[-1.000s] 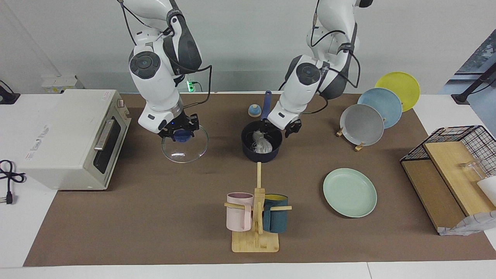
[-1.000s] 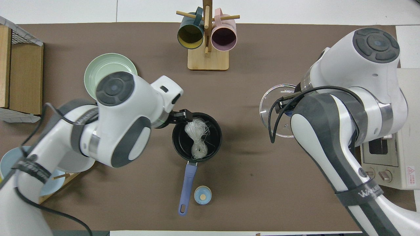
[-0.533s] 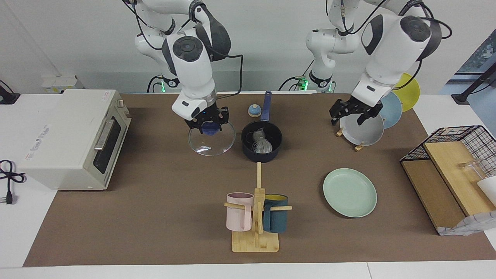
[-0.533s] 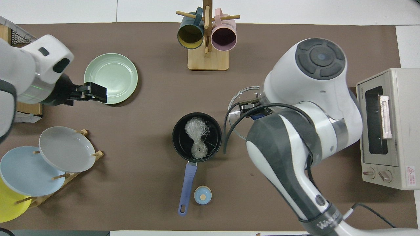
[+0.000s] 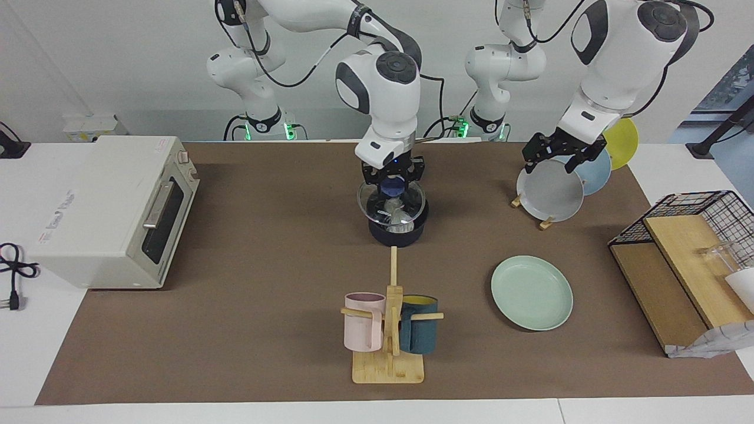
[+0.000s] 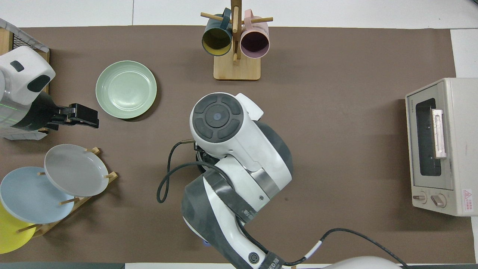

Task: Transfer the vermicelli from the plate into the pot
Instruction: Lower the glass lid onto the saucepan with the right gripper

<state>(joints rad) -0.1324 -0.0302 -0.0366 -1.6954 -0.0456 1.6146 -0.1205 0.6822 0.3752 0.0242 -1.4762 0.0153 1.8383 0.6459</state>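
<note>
The vermicelli [image 5: 396, 215] lies in the dark navy pot [image 5: 398, 235] at the middle of the table, seen through a glass lid [image 5: 392, 203]. My right gripper [image 5: 392, 179] is shut on the lid's blue knob and holds the lid just over the pot's rim. In the overhead view the right arm hides the pot and the vermicelli. The mint-green plate [image 5: 532, 292] [image 6: 126, 89] is bare, farther from the robots than the pot. My left gripper [image 5: 551, 162] [image 6: 86, 117] is open and empty, up over the plate rack.
A rack [image 5: 548, 222] holds a grey plate [image 5: 551, 191], a light blue plate [image 5: 594, 168] and a yellow plate [image 5: 623, 134]. A mug stand [image 5: 389, 368] holds a pink and a teal mug. A toaster oven [image 5: 112, 209] and a wire basket [image 5: 707, 209] stand at the table's ends.
My right gripper carried the glass lid from beside the toaster oven to over the pot. My left gripper left the pot and rose to over the plate rack.
</note>
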